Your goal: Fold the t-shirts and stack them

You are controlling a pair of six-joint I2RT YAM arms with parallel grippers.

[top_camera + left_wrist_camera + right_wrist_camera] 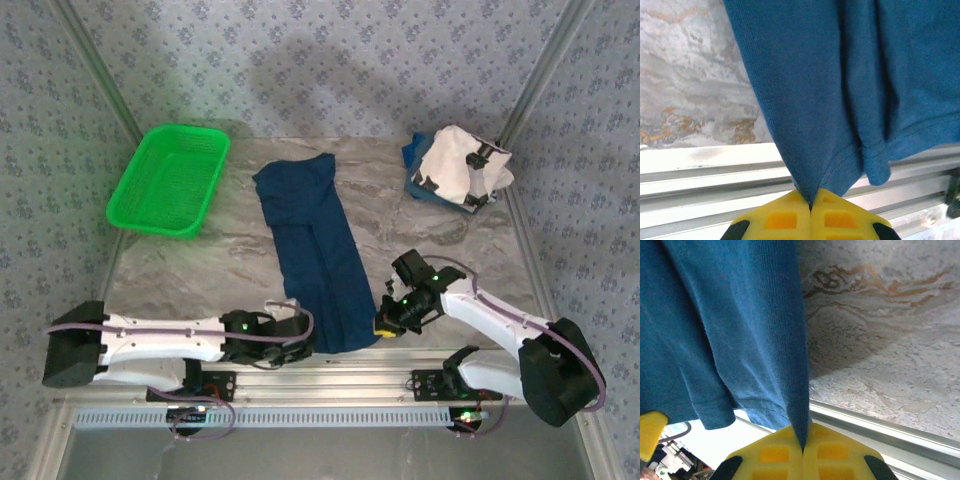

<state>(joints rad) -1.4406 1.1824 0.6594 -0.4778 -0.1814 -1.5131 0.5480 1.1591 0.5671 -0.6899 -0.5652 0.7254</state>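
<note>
A dark blue t-shirt (pixel 315 250) lies as a long narrow strip down the middle of the table, its near hem at the front edge. My left gripper (pixel 300 335) is shut on the hem's left corner; in the left wrist view the cloth (pixel 840 75) runs pinched into the yellow fingertips (pixel 811 205). My right gripper (pixel 385 322) is shut on the right corner, where the blue fabric (pixel 730 315) narrows into its closed fingers (pixel 803 450). A white t-shirt with black marks (pixel 455 165) sits on another blue one (pixel 425 192) at the back right.
A green plastic basket (pixel 165 180) stands at the back left. The marbled table (pixel 200 270) ends at an aluminium rail (pixel 330 385) just on the near side of both grippers. Metal frame posts rise at the back corners.
</note>
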